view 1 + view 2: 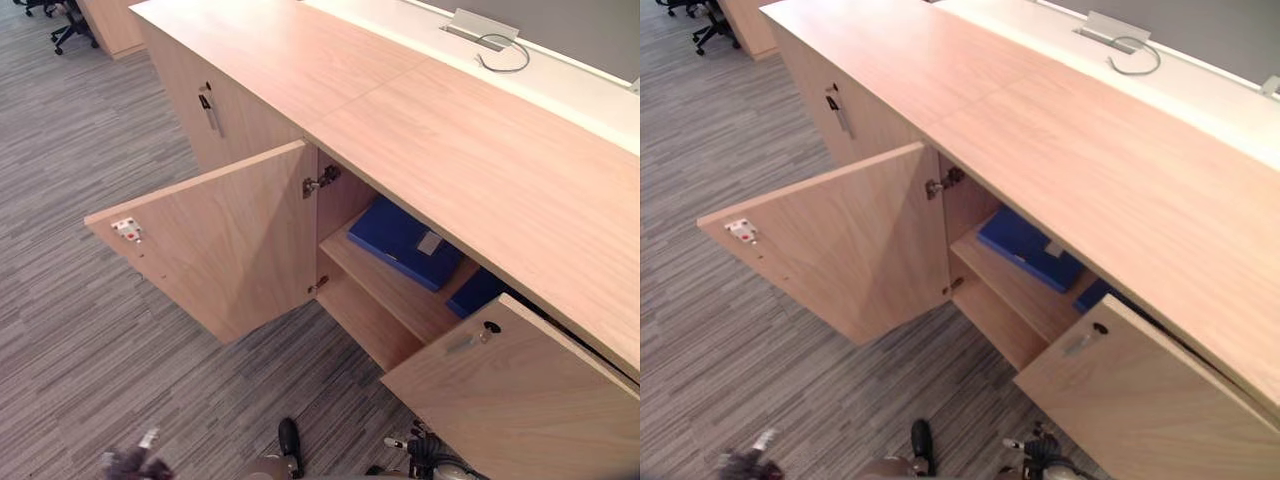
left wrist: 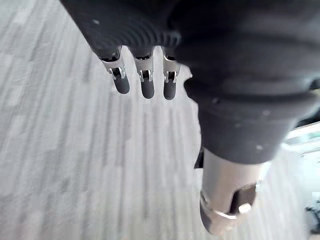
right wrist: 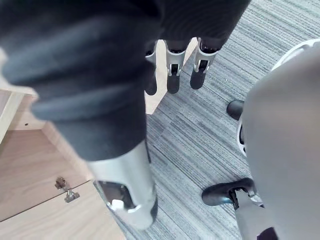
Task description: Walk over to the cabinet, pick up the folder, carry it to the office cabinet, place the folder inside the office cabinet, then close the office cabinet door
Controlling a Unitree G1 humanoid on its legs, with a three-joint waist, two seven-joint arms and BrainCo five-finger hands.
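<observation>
A blue folder point(image 1: 405, 240) lies flat on the upper shelf point(image 1: 385, 288) inside the low wooden cabinet point(image 1: 450, 150), with a second blue folder point(image 1: 478, 292) just to its right. Both cabinet doors stand open: the left door point(image 1: 220, 250) swings wide over the carpet, the right door point(image 1: 520, 400) juts toward me. My left hand point(image 2: 142, 82) hangs over the carpet with fingers straight, holding nothing. My right hand point(image 3: 172, 75) hangs low beside the right door, fingers relaxed, empty too.
A closed neighbouring door with a key handle point(image 1: 208, 108) lies to the left of the open compartment. A white desk with a grey cable point(image 1: 503, 55) runs behind the cabinet. An office chair point(image 1: 72, 25) stands at the far left on the striped grey carpet point(image 1: 90, 350).
</observation>
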